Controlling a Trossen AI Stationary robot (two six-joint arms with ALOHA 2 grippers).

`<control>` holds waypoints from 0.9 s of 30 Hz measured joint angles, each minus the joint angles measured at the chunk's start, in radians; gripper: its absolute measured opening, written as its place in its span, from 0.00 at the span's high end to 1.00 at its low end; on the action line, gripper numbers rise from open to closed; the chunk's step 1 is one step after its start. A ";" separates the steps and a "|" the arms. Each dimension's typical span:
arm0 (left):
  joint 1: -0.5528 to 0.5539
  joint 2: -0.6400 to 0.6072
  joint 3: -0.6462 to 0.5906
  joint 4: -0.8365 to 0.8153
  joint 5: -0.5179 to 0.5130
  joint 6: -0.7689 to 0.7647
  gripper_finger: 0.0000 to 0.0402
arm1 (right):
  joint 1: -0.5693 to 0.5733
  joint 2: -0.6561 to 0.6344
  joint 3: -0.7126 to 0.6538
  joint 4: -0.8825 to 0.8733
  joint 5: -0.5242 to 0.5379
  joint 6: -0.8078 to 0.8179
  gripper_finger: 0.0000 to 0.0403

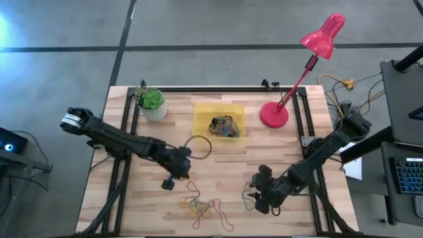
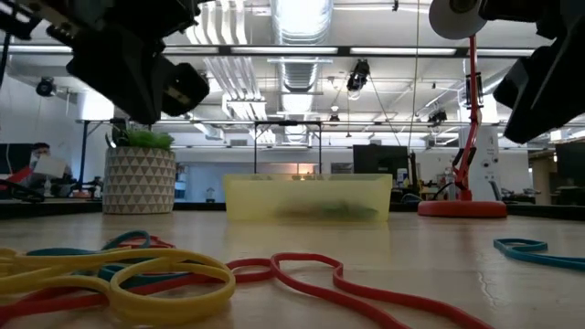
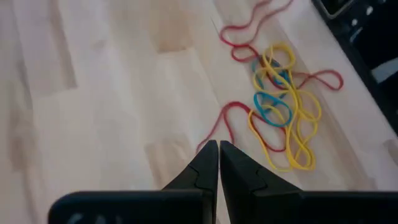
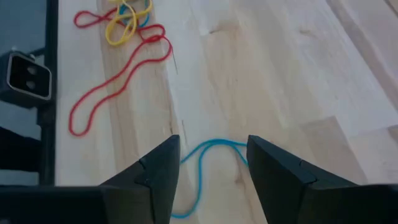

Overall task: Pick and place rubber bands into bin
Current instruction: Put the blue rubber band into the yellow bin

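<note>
The left end effector [image 3: 218, 163], fingers pressed together, hovers just short of the rubber bands [image 3: 283, 112] on the surface [image 1: 132, 205]. The right end effector [image 4: 213, 163], fingers apart, straddles a blue band [image 4: 211, 149]. The bin [image 1: 219, 121] sits beyond both.

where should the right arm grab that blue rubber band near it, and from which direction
Probably straight down from above: the blue rubber band lies flat on the table, apart from the red and yellow pile. Best grip is its curved strand, which already sits between the open fingers of the right end effector, across the strand's narrow width.
</note>
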 joint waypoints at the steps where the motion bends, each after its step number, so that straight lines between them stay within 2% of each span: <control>1: -0.011 0.017 0.000 0.009 -0.001 0.005 1.00 | -0.001 0.004 0.000 0.006 -0.001 0.009 0.57; 6: -0.058 0.111 0.039 0.009 0.004 0.054 0.95 | -0.001 0.004 0.005 0.010 -0.002 0.015 0.56; 13: -0.061 0.209 0.104 0.010 0.001 0.062 0.77 | -0.004 -0.004 0.005 0.021 0.001 0.053 0.57; 18: -0.077 0.247 0.135 0.037 0.014 0.142 0.67 | -0.003 -0.004 0.005 0.025 0.001 0.066 0.57; 22: -0.082 0.264 0.156 0.055 0.034 0.189 0.64 | -0.004 -0.004 0.005 0.026 0.001 0.068 0.58; 27: -0.081 0.298 0.174 0.063 0.102 0.158 0.65 | -0.003 -0.004 0.005 0.027 0.002 0.082 0.58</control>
